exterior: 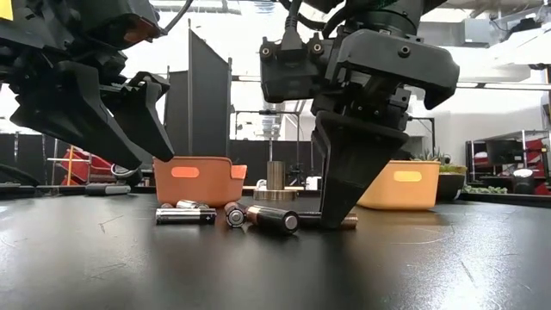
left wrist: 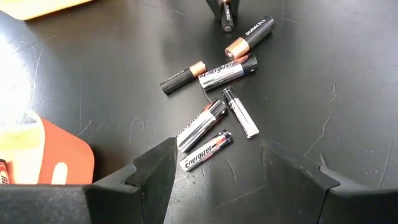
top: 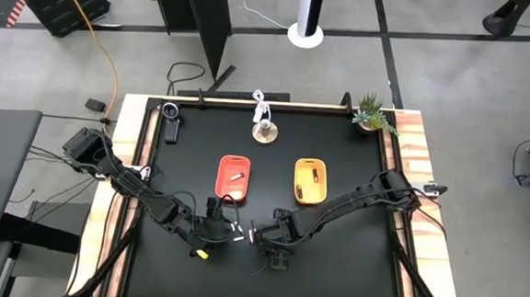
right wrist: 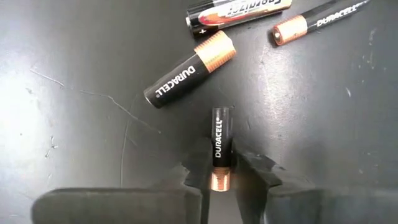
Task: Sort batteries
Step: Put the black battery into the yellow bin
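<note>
My right gripper (right wrist: 221,171) stands nearest, lowered steeply to the black table (top: 332,263), its two fingers (right wrist: 255,168) closed against the sides of a slim black Duracell cell (right wrist: 221,146) with a copper end; the cell lies flat on the table surface. In the low view the same gripper (exterior: 340,220) tapers to a point touching the tabletop. My left gripper (left wrist: 214,168) hangs just beside it, tilted toward the pile, its fingers (left wrist: 155,165) spread apart and holding nothing. Between and beyond them lies the cluster of batteries (left wrist: 214,93): silver-and-black Energizer cells (left wrist: 202,124), one larger Duracell (left wrist: 249,37) and one slim one (left wrist: 181,76), scattered at mixed angles, some touching. They sit near the table's middle, between both grippers. Farther back, well apart from the pile, stand the orange tray (top: 234,176) and the yellow tray (top: 310,181), each containing a small cell.
</note>
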{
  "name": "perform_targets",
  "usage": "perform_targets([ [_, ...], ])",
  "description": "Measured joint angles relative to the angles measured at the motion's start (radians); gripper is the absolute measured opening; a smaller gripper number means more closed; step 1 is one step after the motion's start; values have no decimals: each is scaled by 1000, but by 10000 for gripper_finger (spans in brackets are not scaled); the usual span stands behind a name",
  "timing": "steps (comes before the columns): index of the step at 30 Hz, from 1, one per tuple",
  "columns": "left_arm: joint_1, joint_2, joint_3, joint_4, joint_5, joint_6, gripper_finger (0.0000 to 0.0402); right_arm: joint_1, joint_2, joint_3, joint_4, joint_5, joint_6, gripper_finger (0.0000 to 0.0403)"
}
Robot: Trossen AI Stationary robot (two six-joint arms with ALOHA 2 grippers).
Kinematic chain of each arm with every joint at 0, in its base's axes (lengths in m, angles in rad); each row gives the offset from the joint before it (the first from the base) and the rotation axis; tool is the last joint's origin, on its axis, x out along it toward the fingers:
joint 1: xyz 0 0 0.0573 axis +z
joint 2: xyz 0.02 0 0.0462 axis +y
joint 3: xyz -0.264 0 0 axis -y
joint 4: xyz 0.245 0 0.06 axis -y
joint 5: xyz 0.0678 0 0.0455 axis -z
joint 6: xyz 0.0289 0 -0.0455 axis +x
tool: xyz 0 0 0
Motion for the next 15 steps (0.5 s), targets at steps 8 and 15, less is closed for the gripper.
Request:
perform_targets([
  [8,0,0,0,0,0,0,224,0,1,-1,1,-1,-9,41],
  [15,0,0,0,0,0,0,224,2,1,-1,2,-1,-8,35],
])
